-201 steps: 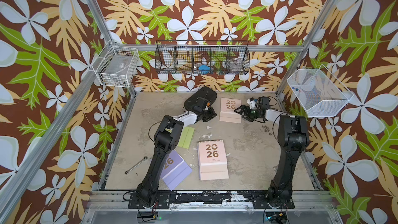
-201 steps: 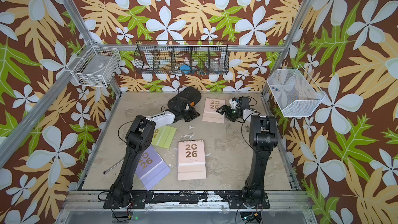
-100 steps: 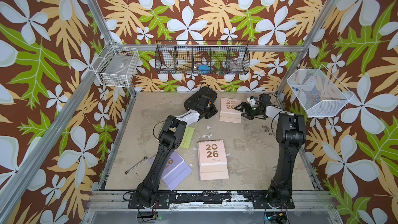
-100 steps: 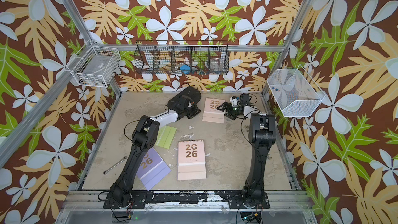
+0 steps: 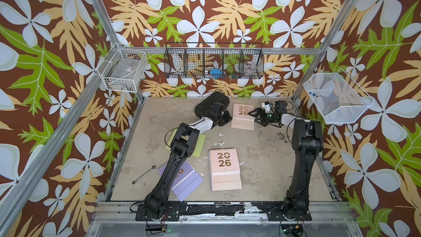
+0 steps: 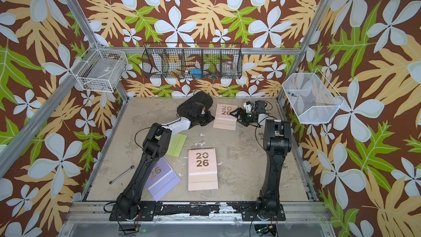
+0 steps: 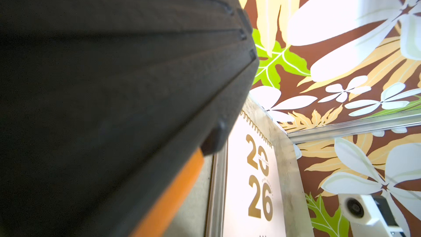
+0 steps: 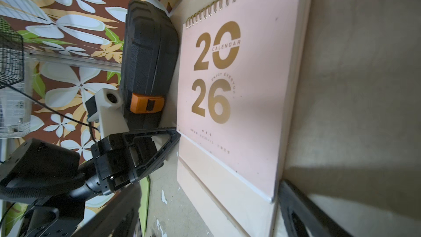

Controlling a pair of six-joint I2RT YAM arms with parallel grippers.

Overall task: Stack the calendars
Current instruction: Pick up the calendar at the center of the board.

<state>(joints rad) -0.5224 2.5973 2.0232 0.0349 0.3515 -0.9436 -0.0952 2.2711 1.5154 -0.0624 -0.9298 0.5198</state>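
Note:
Several calendars lie flat on the table. A pale pink one [image 5: 243,116] [image 8: 239,101] [image 7: 250,178] sits at the back beside the black case [image 5: 211,106]. Another pink one [image 5: 224,169] lies front centre, with a lilac one [image 5: 185,180] and a lime green one [image 5: 198,145] partly under my left arm. My left gripper [image 5: 226,119] [image 8: 175,134] is shut and empty, its tip at that back calendar's left edge. My right gripper [image 5: 254,116] [image 8: 209,224] is open, its fingers [image 8: 300,213] straddling the calendar's right edge.
The black case with an orange tab [image 8: 147,106] leans by the back wall. A wrench [image 5: 144,174] lies front left. A black wire basket [image 5: 214,63] hangs on the back wall, and white baskets [image 5: 123,70] [image 5: 335,98] hang on the side frames.
My left arm has moved slightly right, its shut gripper now at the pink calendar's left edge. The right gripper has hardly moved.

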